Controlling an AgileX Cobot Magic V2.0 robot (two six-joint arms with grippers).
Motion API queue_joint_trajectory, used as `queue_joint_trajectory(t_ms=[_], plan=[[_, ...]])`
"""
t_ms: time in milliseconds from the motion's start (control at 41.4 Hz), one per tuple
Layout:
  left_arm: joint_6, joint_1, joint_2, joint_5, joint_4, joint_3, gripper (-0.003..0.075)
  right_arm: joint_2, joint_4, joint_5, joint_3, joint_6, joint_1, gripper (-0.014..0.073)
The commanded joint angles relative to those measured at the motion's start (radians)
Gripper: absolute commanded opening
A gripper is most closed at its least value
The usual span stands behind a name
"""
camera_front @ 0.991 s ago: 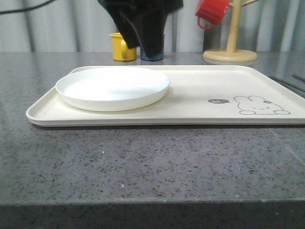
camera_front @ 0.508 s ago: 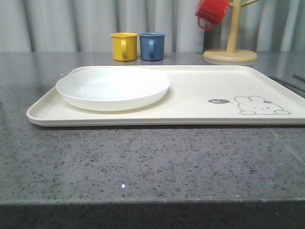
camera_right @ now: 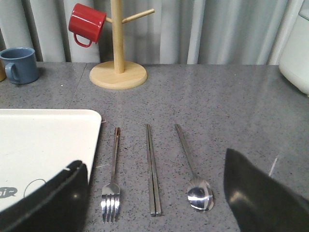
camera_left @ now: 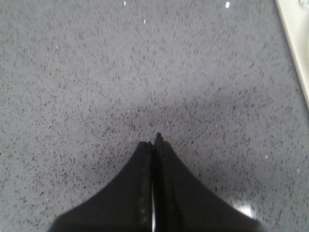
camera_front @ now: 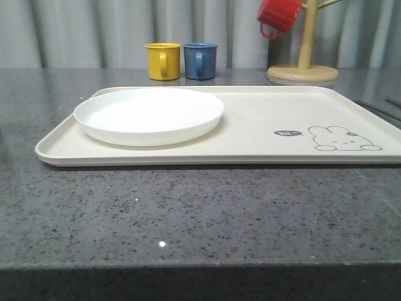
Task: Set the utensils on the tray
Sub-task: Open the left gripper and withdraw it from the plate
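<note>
The cream tray [camera_front: 250, 125] with a rabbit drawing lies on the grey counter, and the round white plate [camera_front: 149, 115] rests on its left part. In the right wrist view a silver fork [camera_right: 112, 186], a pair of metal chopsticks [camera_right: 151, 169] and a shiny spoon [camera_right: 194, 175] lie side by side on the counter beside the tray's corner [camera_right: 43, 145]. My right gripper [camera_right: 155, 193] hangs open above them, its fingers wide to either side. My left gripper [camera_left: 153, 141] is shut over bare counter, with the tray's edge [camera_left: 294, 38] off to one side.
A yellow mug [camera_front: 163, 61] and a blue mug [camera_front: 200, 60] stand behind the tray. A wooden mug tree [camera_front: 304, 66] holds a red mug [camera_front: 279, 15] at the back right. A pale appliance [camera_right: 295, 46] sits at the counter's far right.
A dark arm that hung over the mugs at the back a second ago has left the front view. The plate and tray have not moved.
</note>
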Motion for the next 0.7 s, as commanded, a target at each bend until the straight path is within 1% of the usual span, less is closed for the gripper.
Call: queue_joint_trajectory(t_ms=[0, 121, 193, 314, 411, 580, 677], plan=[[-0.005, -0.005, -0.125, -0.237, -0.018, 0.097, -0.0019, 0.015, 0.000, -0.078, -0.032, -0.005, -0.006, 0.0600], [-0.005, -0.033, -0.301, -0.432, -0.018, 0.291, -0.0019, 0.015, 0.000, -0.078, -0.032, -0.005, -0.006, 0.0600], [-0.005, -0.044, -0.397, -0.495, -0.018, 0.384, -0.0019, 0.015, 0.000, -0.078, -0.032, -0.005, -0.006, 0.0600], [-0.005, -0.050, -0.562, -0.545, -0.018, 0.519, -0.0019, 0.015, 0.000, -0.078, -0.032, -0.005, -0.006, 0.0600], [-0.005, -0.050, -0.690, -0.583, -0.025, 0.581, -0.0019, 0.015, 0.000, -0.078, -0.032, -0.005, -0.006, 0.0600], [-0.005, -0.050, -0.835, -0.640, -0.025, 0.647, -0.0019, 0.015, 0.000, -0.078, -0.032, -0.005, -0.006, 0.0600], [-0.005, -0.050, -0.867, -0.647, -0.025, 0.654, -0.0019, 0.015, 0.000, -0.078, -0.032, -0.005, -0.006, 0.0600]])
